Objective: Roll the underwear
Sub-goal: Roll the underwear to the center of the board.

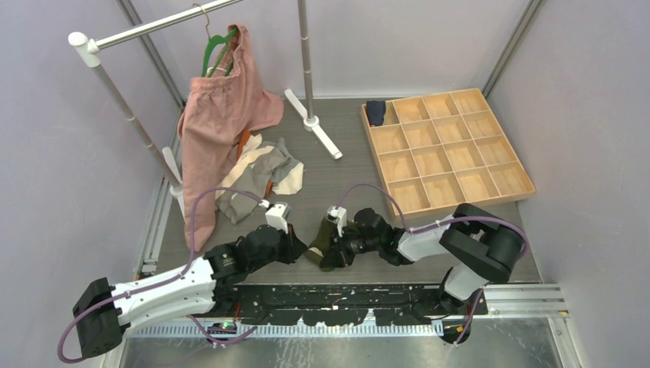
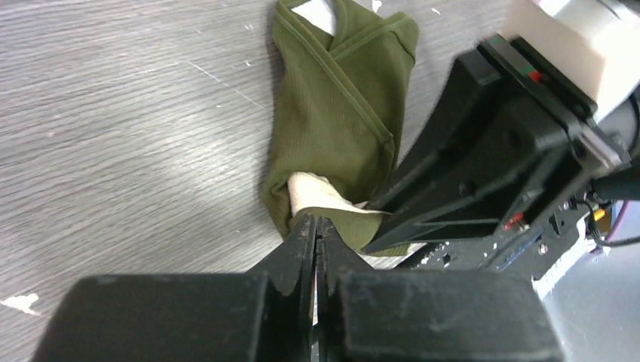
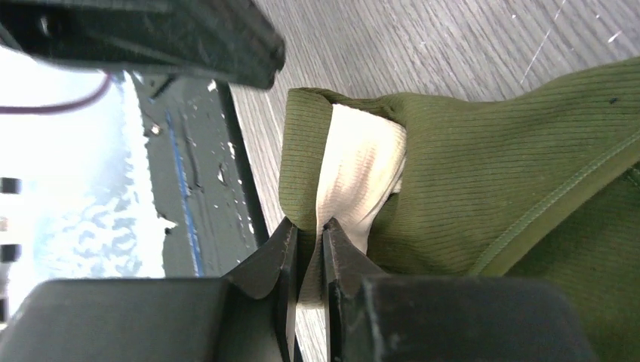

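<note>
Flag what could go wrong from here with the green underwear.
The right gripper pinches only a thin edge of the underwear at its cream lining; it may slip and the fold open.
The left gripper, shut, sits right beside the right one; they could bump.
The underwear lies at the table's near edge; a pull could drag it off.

You're working in a plain, evenly lit booth.
Pale lilac-grey walls (image 1: 54, 153) close in on three sides of your dark grey wood-grain table (image 1: 337, 180). A white clothes rail (image 1: 306, 61) stands at the back left, and a wooden divided tray (image 1: 464, 156) lies at the back right. A metal strip (image 1: 521, 295) edges the near side.
</note>
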You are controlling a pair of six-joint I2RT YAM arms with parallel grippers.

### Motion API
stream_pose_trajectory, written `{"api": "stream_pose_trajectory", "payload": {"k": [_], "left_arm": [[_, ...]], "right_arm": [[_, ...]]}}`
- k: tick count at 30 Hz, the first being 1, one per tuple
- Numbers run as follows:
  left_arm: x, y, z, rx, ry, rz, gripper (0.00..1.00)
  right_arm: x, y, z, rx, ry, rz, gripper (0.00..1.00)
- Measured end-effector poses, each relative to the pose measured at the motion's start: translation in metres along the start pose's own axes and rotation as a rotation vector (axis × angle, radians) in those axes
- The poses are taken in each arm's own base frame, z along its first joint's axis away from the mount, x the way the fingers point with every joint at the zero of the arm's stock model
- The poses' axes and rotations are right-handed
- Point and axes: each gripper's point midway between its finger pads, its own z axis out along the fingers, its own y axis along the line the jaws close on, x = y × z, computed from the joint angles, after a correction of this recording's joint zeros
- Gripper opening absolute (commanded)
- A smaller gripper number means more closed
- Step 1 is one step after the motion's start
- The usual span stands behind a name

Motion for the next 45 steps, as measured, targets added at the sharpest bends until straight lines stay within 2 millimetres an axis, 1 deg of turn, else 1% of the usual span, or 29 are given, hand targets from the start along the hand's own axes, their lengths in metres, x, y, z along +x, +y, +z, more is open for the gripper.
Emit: {"api": "stream_pose_trajectory", "payload": {"k": [3,8,12,17,23,25,27,35,45], "left_arm": [[0.006,-0.005,0.004,0.030,0.034,0.029,0.01],[0.019,-0.007,0.012,0.047,0.094,0.075,0.01],[0.014,-0.014,0.014,0.069,0.087,0.092,0.01],[0.004,-0.022,0.019,0.082,0.060,0.108,0.01],[-0.004,-0.016,0.032,0.031,0.017,0.119,0.01],[-0.005,-0.015,0.036,0.022,0.006,0.122,0.01],[-0.004,-0.015,0.040,0.018,0.006,0.123,0.01],[-0.001,-0.017,0.056,0.016,0.010,0.124,0.01],[0.000,-0.018,0.071,-0.007,0.020,0.128,0.01]], "right_arm": [[-0.002,0.000,0.002,-0.066,-0.035,0.138,0.01],[-0.010,-0.005,0.002,-0.153,-0.099,0.359,0.01],[-0.015,-0.009,0.000,-0.200,-0.132,0.502,0.01],[-0.020,-0.014,-0.003,-0.221,-0.165,0.604,0.01],[-0.022,-0.023,-0.007,-0.202,-0.186,0.661,0.03],[-0.022,-0.026,-0.008,-0.191,-0.194,0.669,0.07],[-0.021,-0.029,-0.009,-0.177,-0.198,0.678,0.13],[-0.016,-0.042,-0.010,-0.089,-0.187,0.688,0.28],[-0.017,-0.050,-0.019,0.028,-0.173,0.639,0.35]]}}
